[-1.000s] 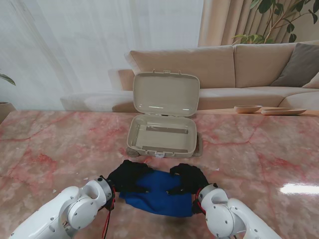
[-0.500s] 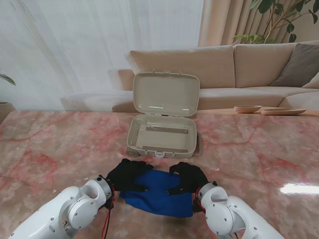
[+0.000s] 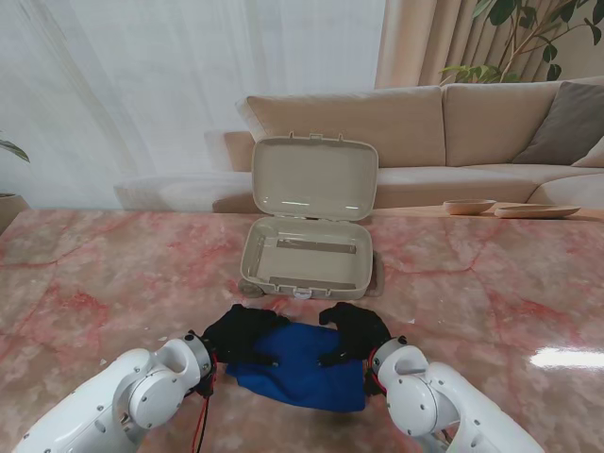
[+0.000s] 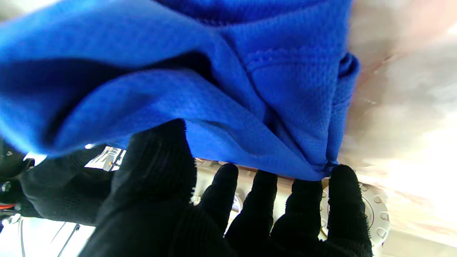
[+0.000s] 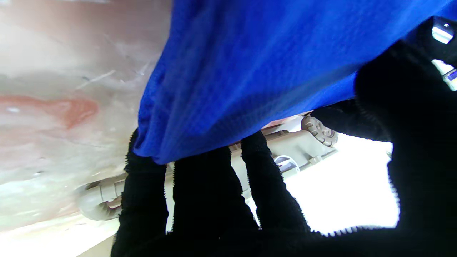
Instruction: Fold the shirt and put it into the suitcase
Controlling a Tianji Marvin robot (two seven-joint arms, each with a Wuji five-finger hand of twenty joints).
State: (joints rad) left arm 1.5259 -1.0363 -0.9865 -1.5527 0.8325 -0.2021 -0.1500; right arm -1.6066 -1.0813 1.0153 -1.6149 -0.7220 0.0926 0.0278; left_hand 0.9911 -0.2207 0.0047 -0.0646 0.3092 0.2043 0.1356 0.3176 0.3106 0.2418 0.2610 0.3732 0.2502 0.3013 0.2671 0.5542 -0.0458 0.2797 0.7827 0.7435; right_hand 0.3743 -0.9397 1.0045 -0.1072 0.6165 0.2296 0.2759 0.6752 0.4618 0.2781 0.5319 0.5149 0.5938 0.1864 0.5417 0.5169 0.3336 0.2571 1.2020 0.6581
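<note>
I have the folded blue shirt (image 3: 300,366) gripped at both ends, my left hand (image 3: 242,334) closed on its left edge and my right hand (image 3: 354,332) closed on its right edge, the bundle just above the pink marbled desk (image 3: 113,274) near me. In the wrist views the black-gloved fingers (image 4: 228,192) curl under the cloth with the thumb pressing on its other face. The beige suitcase (image 3: 310,257) lies open just beyond, lid upright.
</note>
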